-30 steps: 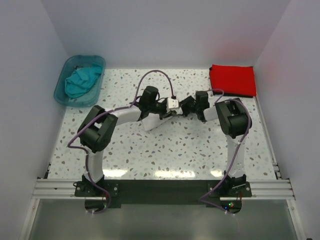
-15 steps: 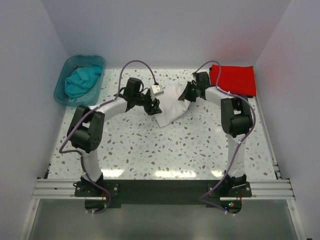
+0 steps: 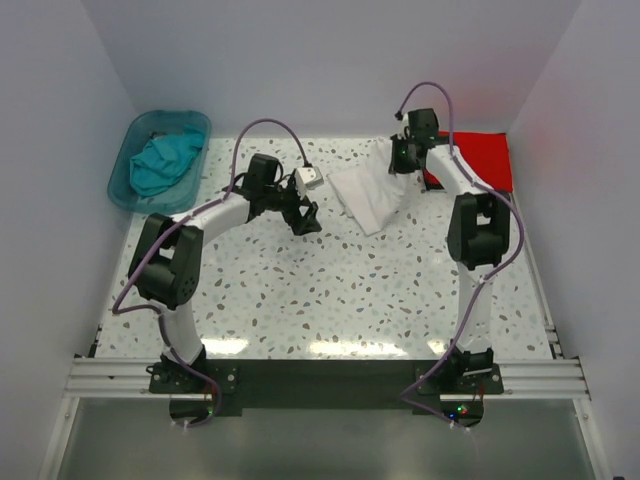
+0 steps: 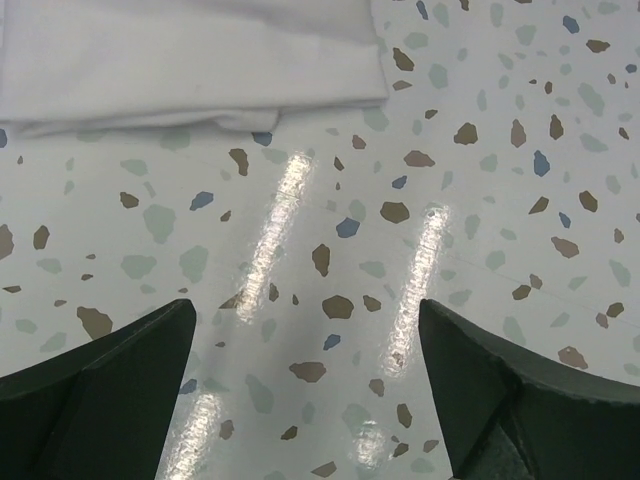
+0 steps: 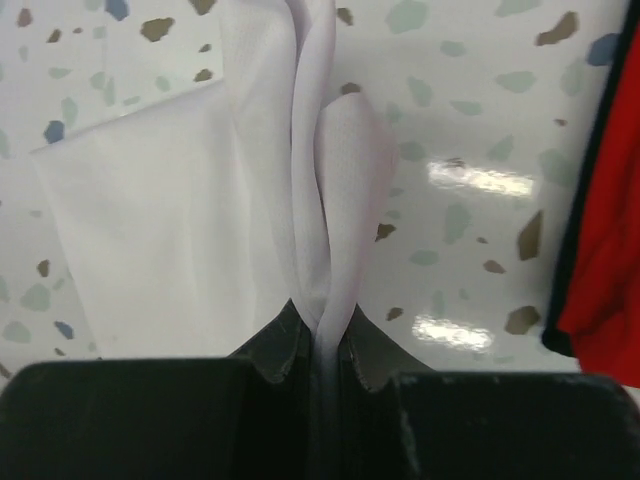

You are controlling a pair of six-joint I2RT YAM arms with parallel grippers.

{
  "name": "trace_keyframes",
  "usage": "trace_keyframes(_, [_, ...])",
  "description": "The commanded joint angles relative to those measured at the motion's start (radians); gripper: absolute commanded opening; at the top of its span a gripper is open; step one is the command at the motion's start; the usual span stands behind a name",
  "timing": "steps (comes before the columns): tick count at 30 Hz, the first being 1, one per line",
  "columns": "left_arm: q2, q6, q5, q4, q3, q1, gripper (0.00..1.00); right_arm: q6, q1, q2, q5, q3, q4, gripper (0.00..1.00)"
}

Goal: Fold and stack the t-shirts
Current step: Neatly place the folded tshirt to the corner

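White shirt point(image 3: 370, 198), folded, on counter point(image 3: 330, 290), right of centre, lying toward 8 o'clock from right tool point(image 3: 403, 165), which pinches its far edge. Red shirt point(image 3: 485, 160), folded, just beside at tool's 3 o'clock: stack target, I reckon; right arm nearer. Left tool point(image 3: 306, 218) spread, empty, at white shirt's 9 o'clock.

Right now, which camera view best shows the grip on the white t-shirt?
Right wrist: the right gripper pinches a fold of the white t-shirt close up. Top external shows most of the shirt, grip tiny. Left wrist shows only its folded edge.
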Motion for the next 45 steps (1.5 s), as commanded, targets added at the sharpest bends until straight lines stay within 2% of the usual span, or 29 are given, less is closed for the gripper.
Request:
trace_keyframes(1, [-0.045,-0.021,-0.006,0.007,-0.007,0.005,1.0,-0.098,-0.041,0.004,0.083,0.085,-0.053,0.0])
trace_keyframes(8, [-0.037,-0.023,-0.019,0.001,-0.02,0.005,1.0,-0.14,-0.098,0.03,0.102,0.214,-0.061,0.0])
trace_keyframes(22, [-0.028,0.002,-0.02,0.002,-0.029,0.006,1.0,-0.146,-0.111,0.091,0.159,0.439,-0.064,0.0])
trace_keyframes(45, [-0.028,-0.006,0.0,0.047,-0.05,0.006,1.0,-0.028,-0.112,0.007,0.16,0.544,-0.102,0.0])
